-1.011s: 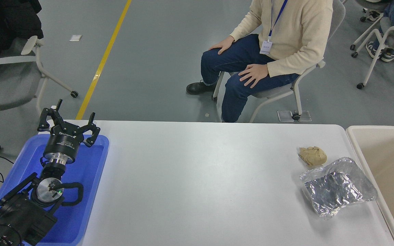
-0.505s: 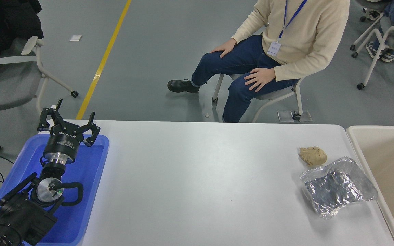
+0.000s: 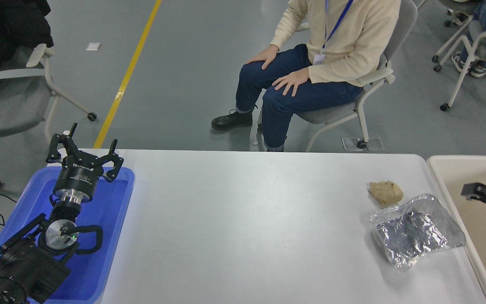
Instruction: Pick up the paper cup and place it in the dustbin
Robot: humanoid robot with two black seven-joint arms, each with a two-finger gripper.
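The paper cup is out of view. The dustbin (image 3: pixel 440 172), a cream-beige bin with a thick pale rim, stands off the table's right end and is cut off by the picture's edge. Only the black tip of my right gripper (image 3: pixel 476 192) shows, reaching in from the right edge above the bin's inside; what it holds, if anything, is hidden. My left gripper (image 3: pixel 86 147) is parked at the lower left over a blue tray, open and holding nothing.
A crumpled brown paper ball (image 3: pixel 386 192) and a crinkled silver foil bag (image 3: pixel 416 230) lie near the table's right end, beside the bin. The blue tray (image 3: pixel 116 219) sits at the left. A person (image 3: pixel 336 46) sits on a chair beyond the far edge.
My right gripper has come into view from the right edge and moved leftward over the bin. The seated person has shifted on the chair. The left arm has not moved.
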